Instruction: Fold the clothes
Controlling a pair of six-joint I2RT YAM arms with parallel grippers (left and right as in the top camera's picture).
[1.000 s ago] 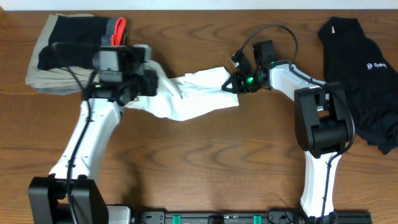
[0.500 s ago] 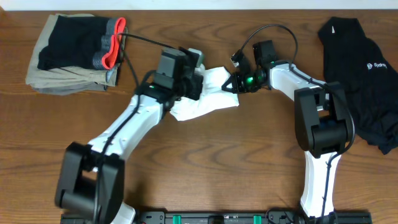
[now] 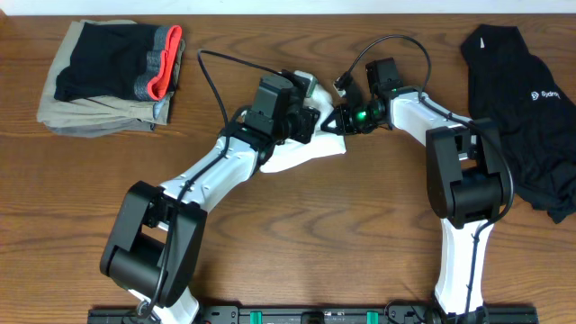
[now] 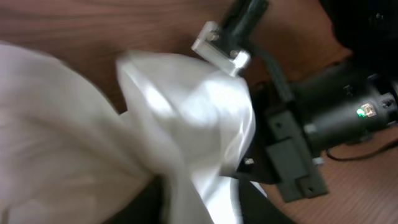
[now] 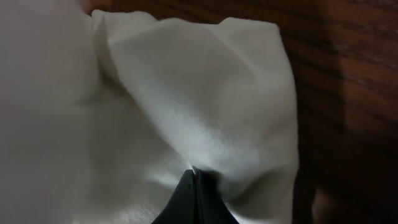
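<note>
The clothes [image 3: 301, 155], a white T-shirt, lie bunched at the table's back middle, mostly under my left arm. My left gripper [image 3: 306, 121] sits over the heap, close to my right gripper [image 3: 335, 121]. In the left wrist view the white cloth [image 4: 186, 106] fills the left and runs down between the two dark fingers of the left gripper [image 4: 208, 208], which stand apart. The right arm's black body [image 4: 336, 118] shows just beyond the cloth. In the right wrist view the right gripper [image 5: 194, 180] is shut, pinching a pucker of the white fabric [image 5: 186, 93].
A folded beige, black and grey-red stack [image 3: 108, 76] lies at the back left. A black top with white logos [image 3: 522, 108] is spread at the far right. The left arm's cable [image 3: 225, 63] loops above the table behind the heap.
My left arm swung right, carrying the shirt's left side over to the right gripper. The shirt went from stretched out to bunched. The left fingers have parted.
</note>
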